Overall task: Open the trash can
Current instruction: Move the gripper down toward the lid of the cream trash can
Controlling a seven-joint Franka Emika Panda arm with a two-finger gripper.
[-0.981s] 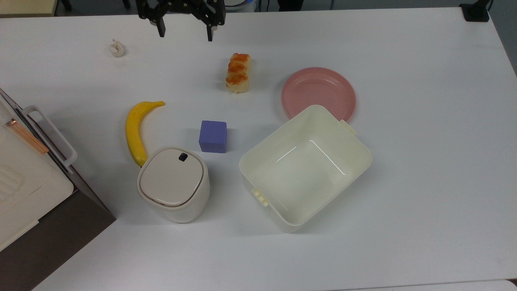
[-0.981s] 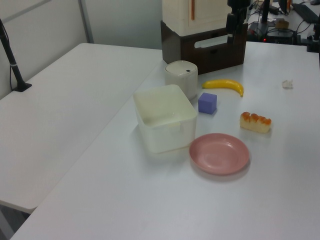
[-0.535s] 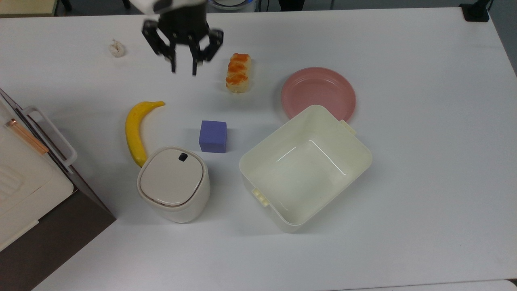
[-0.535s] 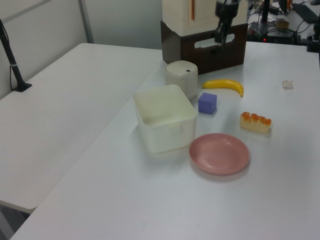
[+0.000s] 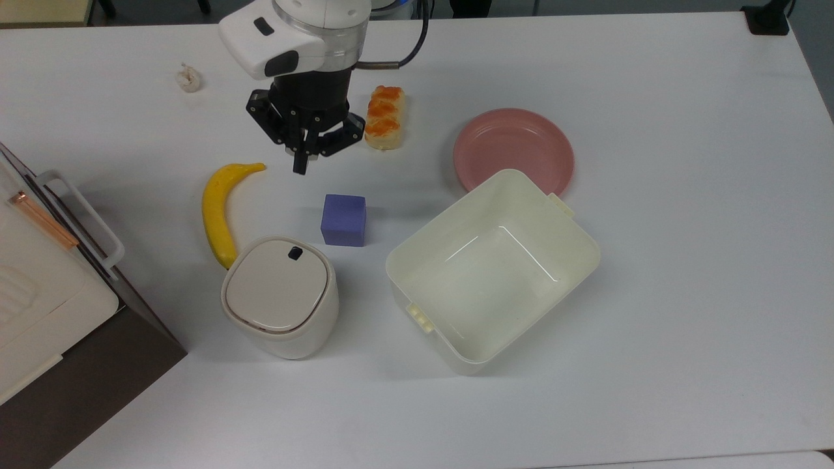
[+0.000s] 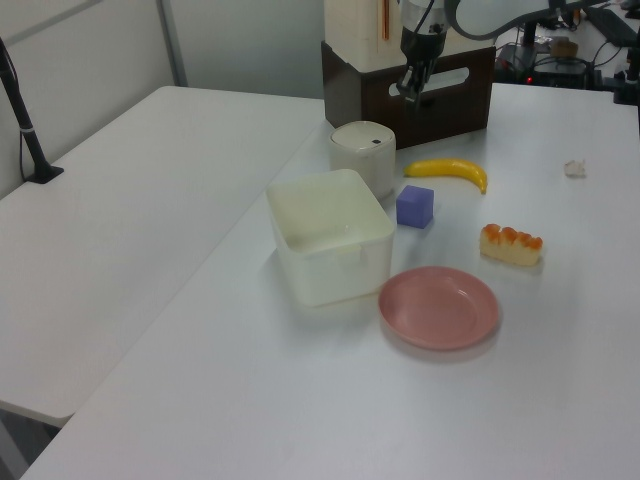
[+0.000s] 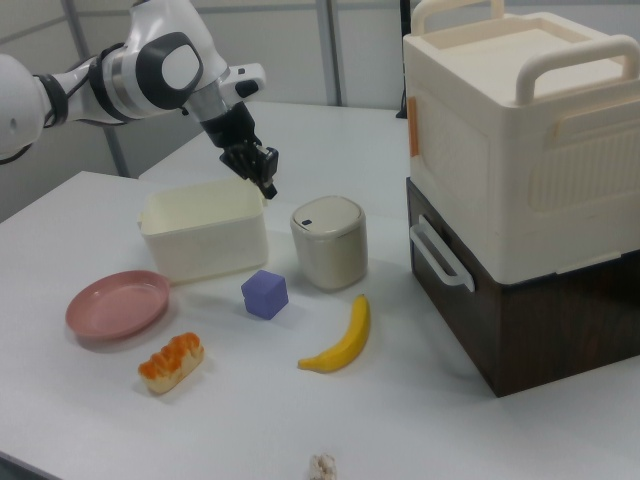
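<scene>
Top view: gripper [image 5: 300,165] clenched, empty, above table; trash can [image 5: 280,296] lid closed.

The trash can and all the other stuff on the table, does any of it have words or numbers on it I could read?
None: no word, number or brand shows anywhere.
The trash can bears only a small dark button, with nothing written on it.
The big cream box by it is plain too.

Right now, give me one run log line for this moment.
phase: approach | gripper: shut, empty, above table | trash can: lid closed, button unpressed
</scene>
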